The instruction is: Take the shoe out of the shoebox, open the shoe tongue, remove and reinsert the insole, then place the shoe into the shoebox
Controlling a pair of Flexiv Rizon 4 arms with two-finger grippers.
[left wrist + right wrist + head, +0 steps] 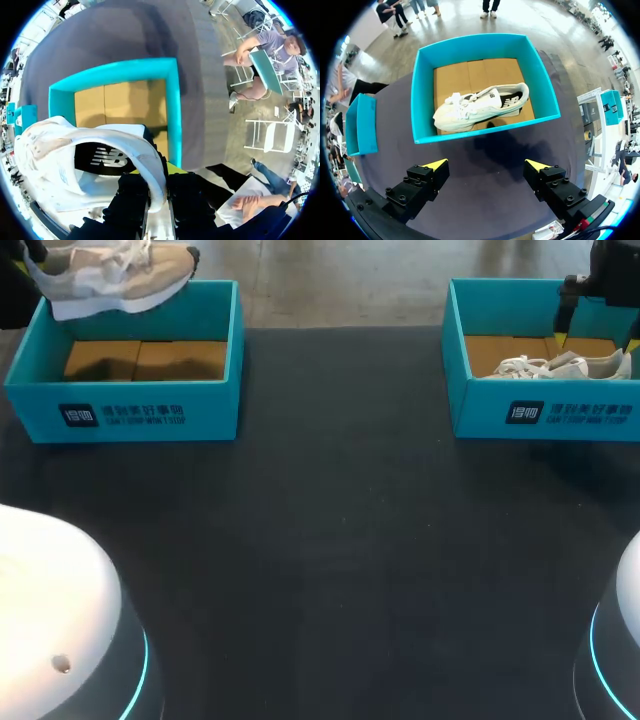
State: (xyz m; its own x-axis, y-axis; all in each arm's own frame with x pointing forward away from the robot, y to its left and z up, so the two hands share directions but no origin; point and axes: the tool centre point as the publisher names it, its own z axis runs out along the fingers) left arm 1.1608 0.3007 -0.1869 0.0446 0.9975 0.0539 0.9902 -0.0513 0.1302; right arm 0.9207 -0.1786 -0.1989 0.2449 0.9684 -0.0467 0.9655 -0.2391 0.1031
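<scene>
Nearest me in the head view sit two white domes: the left arm's base at seven o'clock and the right arm's base at five. A broad stretch of dark table lies between them and runs up to both boxes. The left shoebox, teal with a cardboard floor, sits at ten o'clock. The beige trainer, white-soled and white-laced, hangs level over that box's back rim, toe towards three o'clock. The right shoebox sits at two o'clock. The white trainer sits upright in it, close to the front wall. My right gripper hangs above that box.

From the left wrist, my left gripper is clamped on the beige trainer's heel collar, the rim pinched between both fingers. The open teal box lies beneath and ahead, its cardboard floor showing.

From the right wrist, the fingers are spread wide. The white trainer lies lengthwise across its box ahead of them, with a strip of cardboard showing beyond it.
</scene>
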